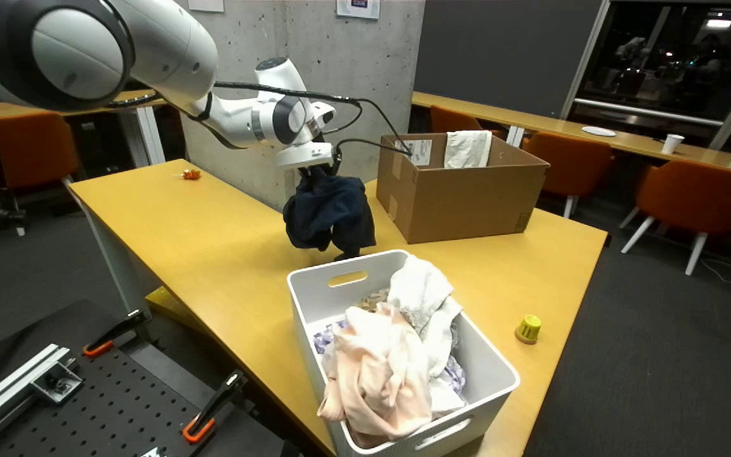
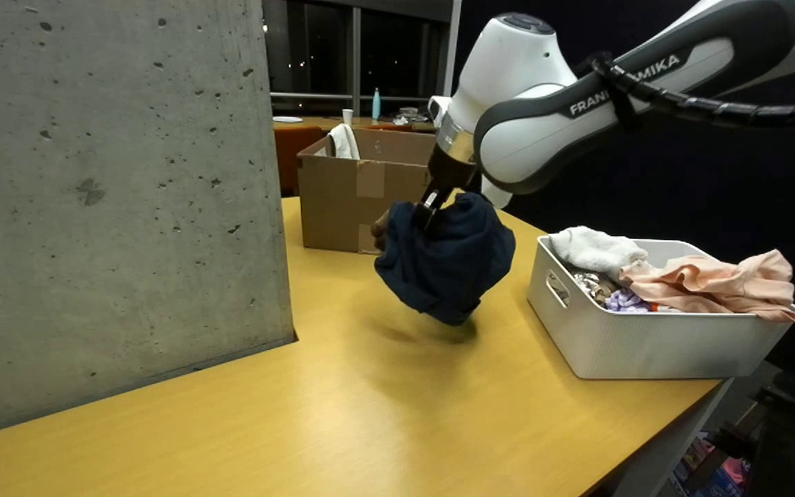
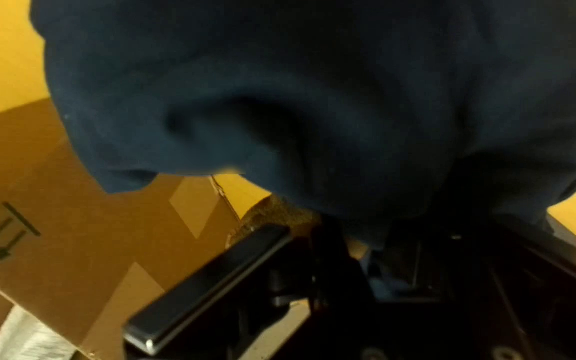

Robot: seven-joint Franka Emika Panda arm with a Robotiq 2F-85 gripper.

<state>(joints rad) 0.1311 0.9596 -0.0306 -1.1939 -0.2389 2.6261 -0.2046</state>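
Standing leftmost in an exterior view, there's the cardboard box point(image 2: 332, 207), a white cloth point(image 2: 344, 141) over its rim. Next along, the navy cloth point(image 2: 449, 262), hanging bunched above the surface point(image 2: 370, 428), fingers point(image 2: 426, 215) clamped on its upper folds! Soft, limp, probably light: a thick gathered fold looks the safest hold. Rightmost, the white bin point(image 2: 646, 348), peach fabric point(image 2: 715, 279) draped over its edge.

The Franka Emika Panda arm point(image 2: 535, 141) is stretched out, its wrist point(image 2: 456, 141) bent downward; the Robotiq gripper point(image 2: 426, 215) is pointed down at a tilt, jaws clamped in a grip
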